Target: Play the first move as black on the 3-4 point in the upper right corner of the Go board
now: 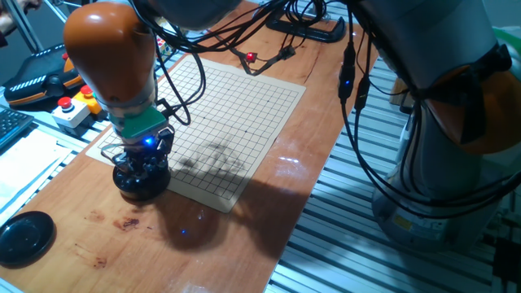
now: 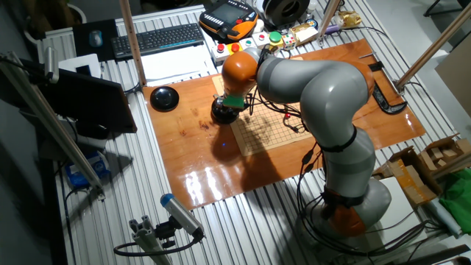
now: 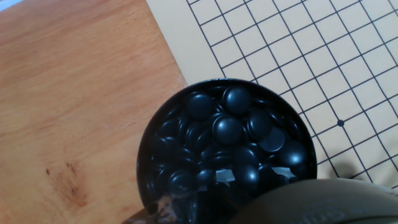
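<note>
Gripper (image 1: pixel 143 161) low over the black bowl (image 1: pixel 140 182) midway along one edge of the Go board (image 1: pixel 236 122), bowl overlapping the board's edge and resting partly on the wooden table (image 1: pixel 89 228). Fingers buried against the bowl rim in both fixed views; apart; whether clamped on a stone: cannot tell. Hand view straight down into the bowl (image 3: pixel 227 149), heaped with glossy black stones (image 3: pixel 229 129), a blurred dark shape across the lower right. No single stone singled out; task's stone presumably among the heap. Lens-shaped and round, so no long axis; flat faces mostly up, some tilted. Grid bare in all views, no stone on any crossing. Judgement: picking stage only; lift, carry to the upper right corner, and placement on the 3-4 point all remaining. Bowl lid (image 1: pixel 24 236) apart near the table's corner.
</note>
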Action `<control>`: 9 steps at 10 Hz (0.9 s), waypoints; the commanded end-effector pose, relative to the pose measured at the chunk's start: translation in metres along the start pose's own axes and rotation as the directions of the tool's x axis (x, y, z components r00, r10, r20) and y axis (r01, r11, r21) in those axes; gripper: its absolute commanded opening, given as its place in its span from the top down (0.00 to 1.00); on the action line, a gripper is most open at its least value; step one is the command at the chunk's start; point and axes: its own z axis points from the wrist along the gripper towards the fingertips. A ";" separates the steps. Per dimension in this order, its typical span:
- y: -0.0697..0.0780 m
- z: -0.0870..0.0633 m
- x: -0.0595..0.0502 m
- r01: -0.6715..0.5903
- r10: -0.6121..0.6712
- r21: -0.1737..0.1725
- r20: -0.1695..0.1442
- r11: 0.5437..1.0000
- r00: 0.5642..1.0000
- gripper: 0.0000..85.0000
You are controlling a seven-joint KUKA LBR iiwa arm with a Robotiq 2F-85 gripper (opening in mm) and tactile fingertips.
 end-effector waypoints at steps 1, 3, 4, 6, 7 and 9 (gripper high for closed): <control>0.000 0.001 0.000 0.000 0.000 -0.001 0.000 1.000 1.000 0.56; 0.000 0.000 0.000 0.001 -0.001 -0.003 -0.001 1.000 1.000 0.58; 0.001 0.000 0.000 0.001 -0.001 -0.002 -0.002 1.000 1.000 0.61; 0.001 0.000 0.000 0.007 -0.007 -0.002 -0.002 1.000 1.000 0.71; 0.001 0.000 0.001 0.008 -0.008 -0.003 -0.004 1.000 1.000 0.73; 0.001 -0.001 0.001 0.010 -0.010 -0.002 -0.006 1.000 1.000 0.76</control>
